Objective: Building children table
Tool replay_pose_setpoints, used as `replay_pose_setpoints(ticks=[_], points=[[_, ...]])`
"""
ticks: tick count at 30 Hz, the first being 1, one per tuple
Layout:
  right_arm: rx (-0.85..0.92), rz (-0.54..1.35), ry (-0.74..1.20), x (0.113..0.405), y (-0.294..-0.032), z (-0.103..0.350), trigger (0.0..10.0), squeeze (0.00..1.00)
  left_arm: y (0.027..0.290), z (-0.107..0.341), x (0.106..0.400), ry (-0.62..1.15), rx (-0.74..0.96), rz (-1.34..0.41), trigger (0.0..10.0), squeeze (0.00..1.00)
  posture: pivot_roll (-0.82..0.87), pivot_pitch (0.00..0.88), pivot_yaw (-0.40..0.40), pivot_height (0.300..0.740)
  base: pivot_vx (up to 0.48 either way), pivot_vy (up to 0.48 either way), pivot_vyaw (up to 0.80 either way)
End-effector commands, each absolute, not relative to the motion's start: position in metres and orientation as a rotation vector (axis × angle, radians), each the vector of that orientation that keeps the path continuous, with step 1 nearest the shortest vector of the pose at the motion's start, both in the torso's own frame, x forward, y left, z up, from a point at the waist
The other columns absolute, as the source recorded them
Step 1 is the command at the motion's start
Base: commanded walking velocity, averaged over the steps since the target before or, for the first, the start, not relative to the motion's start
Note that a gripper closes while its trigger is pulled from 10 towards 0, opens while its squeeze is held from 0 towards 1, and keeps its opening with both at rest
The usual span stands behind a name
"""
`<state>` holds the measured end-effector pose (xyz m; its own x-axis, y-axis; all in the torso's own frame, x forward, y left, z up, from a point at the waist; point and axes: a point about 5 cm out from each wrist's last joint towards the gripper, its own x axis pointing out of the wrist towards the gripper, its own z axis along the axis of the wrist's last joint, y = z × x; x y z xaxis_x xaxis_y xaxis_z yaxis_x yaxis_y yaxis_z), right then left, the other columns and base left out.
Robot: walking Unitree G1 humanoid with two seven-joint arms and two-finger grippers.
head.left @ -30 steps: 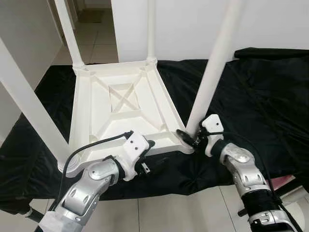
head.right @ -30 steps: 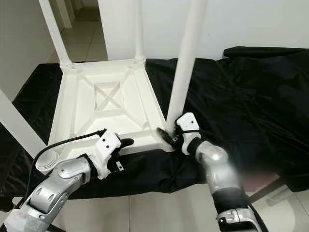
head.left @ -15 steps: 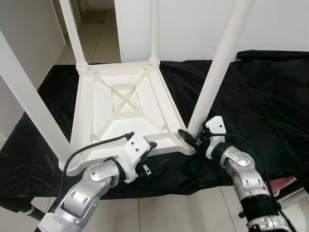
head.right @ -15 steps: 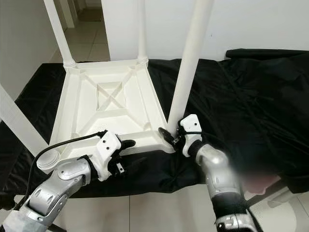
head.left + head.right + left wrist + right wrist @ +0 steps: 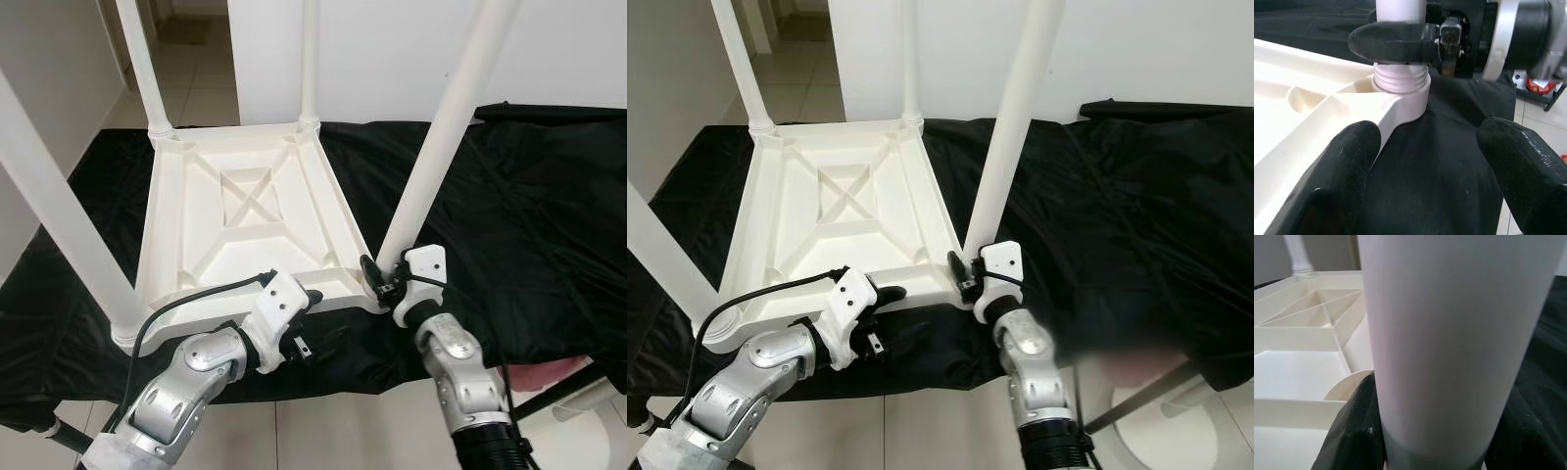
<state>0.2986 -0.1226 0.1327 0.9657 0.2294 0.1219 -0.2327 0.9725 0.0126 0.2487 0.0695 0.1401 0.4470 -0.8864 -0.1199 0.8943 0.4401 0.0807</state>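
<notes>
Right gripper [image 5: 384,281] was clamped around the base of the near white table leg [image 5: 441,147], where it screws into the corner of the upturned white plastic tabletop [image 5: 245,211] lying on a black cloth [image 5: 529,196]. Left gripper [image 5: 306,318], fingers spread, hovered at the tabletop's near edge.

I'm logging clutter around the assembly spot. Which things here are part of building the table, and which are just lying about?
Part of the job:
- white plastic tabletop, upside down
- white tubular leg at its near right corner, clasped at its base by the right gripper
- left gripper, open at the near edge

Lying about:
- black cloth underneath
- red object
</notes>
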Motion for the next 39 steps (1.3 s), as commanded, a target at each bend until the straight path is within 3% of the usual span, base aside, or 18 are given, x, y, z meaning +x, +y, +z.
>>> replay_pose_setpoints(ticks=[1,6,15,16,19,20,22,23,33,39], points=[[0.070,0.153,-0.102,0.296,-0.117,0.128,10.0,0.00,0.071,0.143,0.250,0.059,0.131,-1.116,10.0,0.00,0.02,0.063,-0.019,0.740,0.000,0.000,0.00],[0.141,0.017,-0.090,0.290,-0.112,0.127,10.0,0.00,0.074,0.149,0.258,0.040,0.112,-1.078,10.0,0.00,0.02,0.062,-0.017,0.740,0.000,0.000,0.00],[0.134,0.068,-0.092,0.286,-0.098,0.129,10.0,0.00,0.071,0.149,0.254,0.040,0.100,-1.084,10.0,0.00,0.03,0.061,-0.021,0.740,0.000,0.000,0.00],[0.138,0.075,-0.096,0.286,-0.098,0.130,10.0,1.00,0.071,0.149,0.254,0.040,0.101,-1.083,10.0,0.00,0.04,0.061,-0.022,0.740,0.000,0.000,0.00],[0.162,0.120,-0.106,0.287,-0.099,0.133,10.0,1.00,0.072,0.150,0.255,0.039,0.103,-1.080,10.0,0.00,0.04,0.058,-0.029,0.740,0.000,0.000,0.00],[0.169,0.193,-0.109,0.286,-0.098,0.136,10.0,0.81,0.073,0.150,0.255,0.039,0.103,-1.079,10.0,0.00,0.04,0.056,-0.036,0.740,0.000,0.000,0.00],[0.165,0.231,-0.111,0.285,-0.098,0.137,10.0,0.81,0.072,0.149,0.254,0.039,0.103,-1.080,10.0,0.00,0.04,0.056,-0.036,0.740,0.000,0.000,0.00],[0.147,0.270,-0.117,0.285,-0.102,0.139,10.0,0.00,0.072,0.149,0.254,0.039,0.103,-1.082,10.0,0.00,0.03,0.052,-0.045,0.740,0.000,0.000,0.00],[0.036,0.483,-0.101,0.286,-0.119,0.139,10.0,0.00,0.065,0.148,0.254,0.030,0.105,-1.096,10.0,0.00,0.03,0.030,-0.054,0.740,0.000,0.000,0.00],[-0.058,0.581,-0.065,0.303,-0.142,0.136,10.0,0.00,0.058,0.148,0.253,0.025,0.121,-1.126,10.0,0.00,0.03,0.013,-0.040,0.740,0.000,0.000,0.00]])
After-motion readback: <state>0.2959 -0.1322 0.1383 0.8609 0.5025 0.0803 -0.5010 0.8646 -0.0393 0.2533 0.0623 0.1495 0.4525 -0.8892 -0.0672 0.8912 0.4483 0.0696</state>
